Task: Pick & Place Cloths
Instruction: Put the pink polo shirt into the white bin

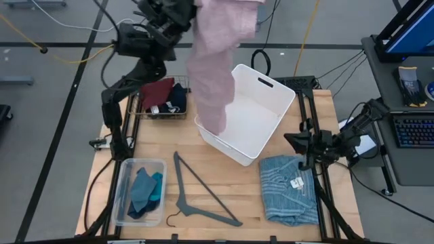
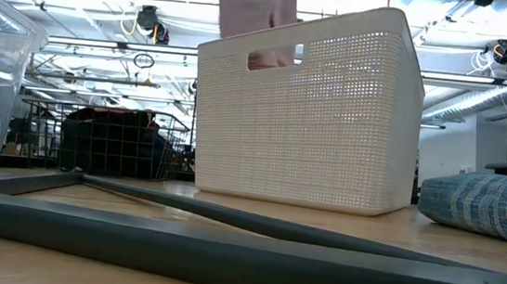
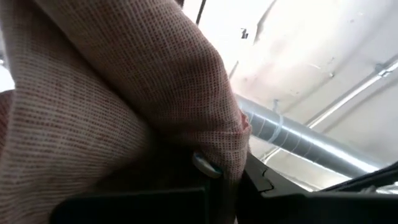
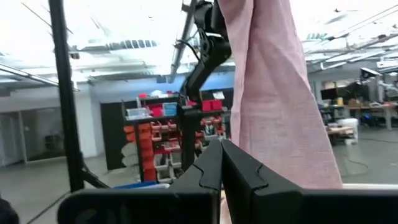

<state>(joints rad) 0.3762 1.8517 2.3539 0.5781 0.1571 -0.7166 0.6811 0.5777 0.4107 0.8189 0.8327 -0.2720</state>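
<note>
Pink ribbed cloth [image 1: 215, 68]: hanging lengthwise from raised left gripper [image 1: 193, 8], lower end dangling over the rim of the white plastic bin [image 1: 271, 102] at its 9 o'clock side; pinched between the left fingers, fabric bunched against them in the left wrist view [image 3: 124, 106]. Seen through the bin handle slot in the low view [image 2: 257, 12].

Light-blue ribbed cloth [image 1: 290, 190]: lying folded at 4 o'clock of the table [image 1: 237, 183], white tag [image 1: 296, 182] on top, just beside the bin's lower corner.

Maroon cloth [image 1: 157, 91]: in wire basket [image 1: 139, 108] at 10 o'clock, with dark navy piece [image 1: 178, 96] beside it.

Teal and navy pieces [image 1: 146, 193]: in clear plastic container [image 1: 122, 190] at 8 o'clock.

Right gripper [image 1: 293, 141]: raised above 3 o'clock edge of the table, fingers pressed together, nothing held; closed fingers visible in the right wrist view [image 4: 222, 168].

Grey plastic hanger [image 1: 196, 193]: flat on the table at 6 o'clock, between the container and the light-blue cloth.

Keyboard [image 1: 413, 132]: off the table, far 3 o'clock.
</note>
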